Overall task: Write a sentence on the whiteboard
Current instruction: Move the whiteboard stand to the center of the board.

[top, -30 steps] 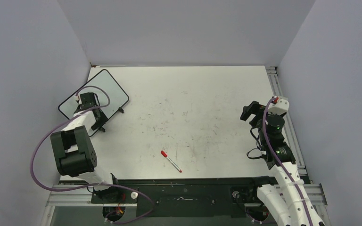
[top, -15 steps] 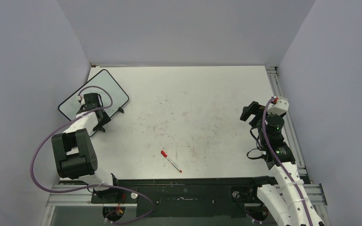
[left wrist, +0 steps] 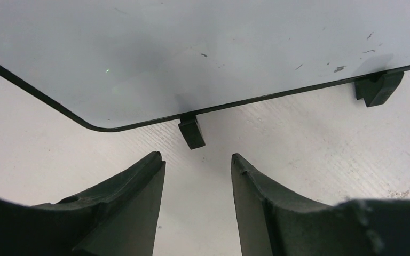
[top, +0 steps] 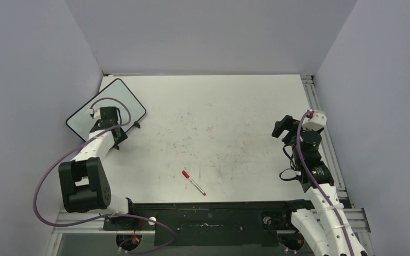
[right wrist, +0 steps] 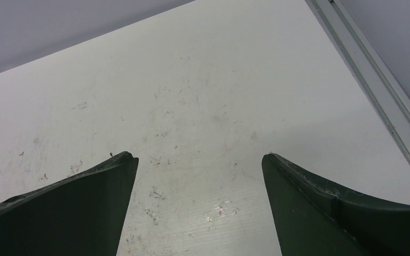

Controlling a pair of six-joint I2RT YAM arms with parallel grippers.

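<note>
The whiteboard (top: 131,104) with its thin black frame lies at the far left of the table. Its surface (left wrist: 203,48) is blank apart from a few small dark specks, and no sentence shows on it. My left gripper (top: 116,134) hovers at the board's near edge. In the left wrist view it (left wrist: 196,156) is open and empty, with one black foot (left wrist: 192,133) just ahead of its fingertips. A second foot (left wrist: 378,88) sits further right. A red-capped marker (top: 194,182) lies loose on the table near the front. My right gripper (top: 283,127) (right wrist: 198,156) is wide open over bare tabletop.
The scuffed white tabletop (top: 219,122) is boxed in by grey walls on three sides. A metal rail (top: 320,112) (right wrist: 384,101) runs along the right edge. A black bar (top: 219,205) carries the arm bases at the front.
My left gripper has shifted a little to the right along the board's near edge. The marker, the board and the right arm have not moved.
</note>
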